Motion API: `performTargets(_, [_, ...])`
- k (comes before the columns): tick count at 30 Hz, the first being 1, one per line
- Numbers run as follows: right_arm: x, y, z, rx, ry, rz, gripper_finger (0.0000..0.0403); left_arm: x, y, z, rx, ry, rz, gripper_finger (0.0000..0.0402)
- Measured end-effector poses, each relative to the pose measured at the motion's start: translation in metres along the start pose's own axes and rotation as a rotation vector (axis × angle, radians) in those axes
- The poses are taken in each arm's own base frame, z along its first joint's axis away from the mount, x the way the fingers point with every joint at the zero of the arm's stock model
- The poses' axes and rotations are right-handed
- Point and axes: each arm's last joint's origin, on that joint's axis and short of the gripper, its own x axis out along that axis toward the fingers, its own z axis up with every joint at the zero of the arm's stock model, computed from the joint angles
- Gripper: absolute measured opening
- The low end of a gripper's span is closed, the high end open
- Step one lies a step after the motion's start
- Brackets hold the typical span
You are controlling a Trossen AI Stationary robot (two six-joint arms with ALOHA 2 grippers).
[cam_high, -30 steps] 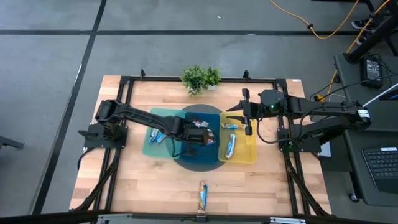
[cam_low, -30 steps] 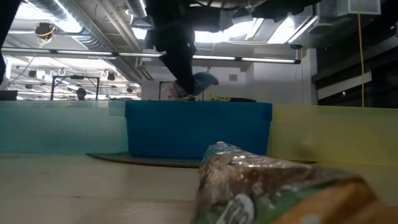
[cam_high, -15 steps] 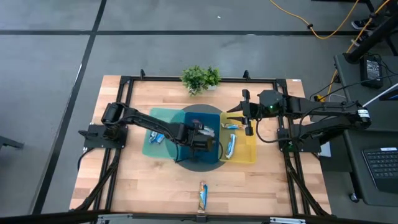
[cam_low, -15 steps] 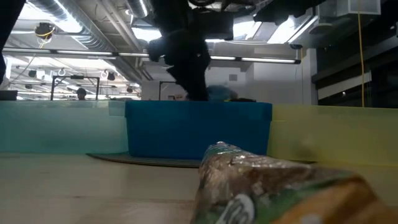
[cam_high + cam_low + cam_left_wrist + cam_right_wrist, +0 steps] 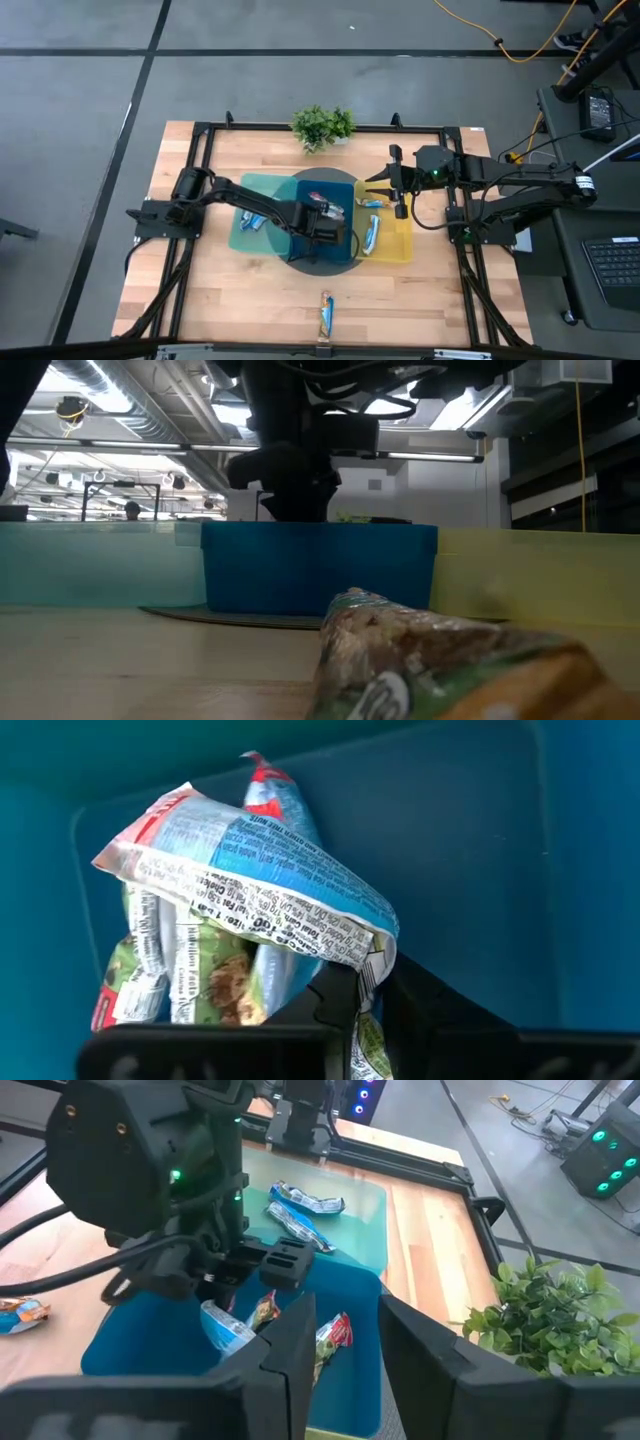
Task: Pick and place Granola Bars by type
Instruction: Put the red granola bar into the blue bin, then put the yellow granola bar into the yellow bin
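Blue bin [image 5: 335,190]: granola bars [image 5: 180,975]; left gripper [image 5: 360,995] gripping one.

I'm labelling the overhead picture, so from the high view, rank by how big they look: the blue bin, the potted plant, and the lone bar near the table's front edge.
1. Blue bin, clearly the largest.
2. Potted plant, noticeably smaller than the bin.
3. Lone bar, the smallest, a slim strip.

Wooden table [image 5: 200,290]: three bins, plant, bar [image 5: 326,313].

Foreground bar [image 5: 440,665], blurred, edge-cropped
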Motion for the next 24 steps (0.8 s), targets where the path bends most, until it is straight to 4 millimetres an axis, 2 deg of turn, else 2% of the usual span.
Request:
performTargets(6, [-0.0001, -0.0001, 0.0, -0.001, 0.0, 0.0, 0.0115, 0.0003, 0.0009, 0.0, -0.015, -0.001, -0.017, 0.0056])
performTargets(19, [0.0, 0.0002, -0.0007, -0.001, 0.008, 0.002, 0.0115, -0.0004, -0.0021, 0.0002, -0.007, -0.002, -0.007, 0.0182])
performTargets(24, [-0.0001, 0.0002, -0.0008, -0.001, 0.009, 0.002, 0.0115, -0.0006, -0.0013, 0.0002, -0.007, 0.0, 0.018, 0.0219])
